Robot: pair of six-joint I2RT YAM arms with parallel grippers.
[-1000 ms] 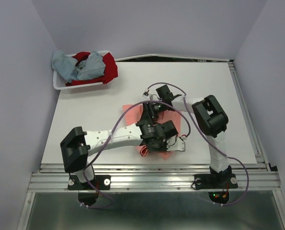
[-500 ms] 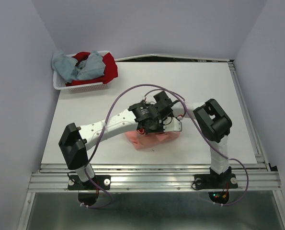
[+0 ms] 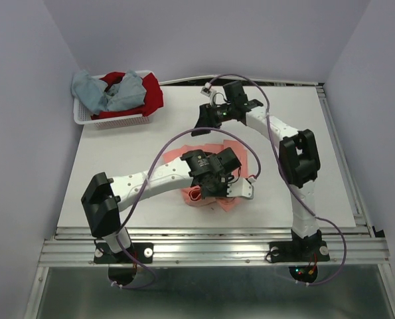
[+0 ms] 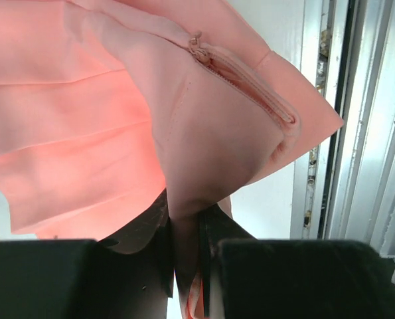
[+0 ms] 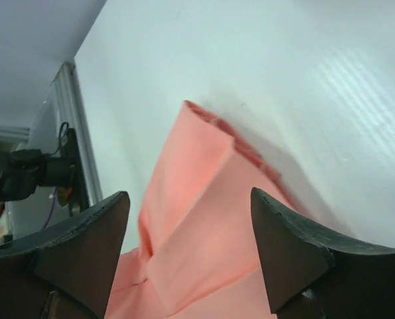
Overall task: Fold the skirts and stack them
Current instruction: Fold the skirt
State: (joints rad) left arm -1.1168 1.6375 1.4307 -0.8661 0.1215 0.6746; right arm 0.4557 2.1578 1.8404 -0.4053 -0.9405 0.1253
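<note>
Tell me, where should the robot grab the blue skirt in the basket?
Probably the bunched-up fold on top of the blue skirt, coming straight down from above. It lies crumpled over the dark red skirt inside the white basket, so the basket's walls block the sides, while the raised folds offer something easy to pinch.

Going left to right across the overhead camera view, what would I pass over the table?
White mesh basket → salmon-pink skirt → right arm's elbow

White arms — black joints, purple cables
</note>
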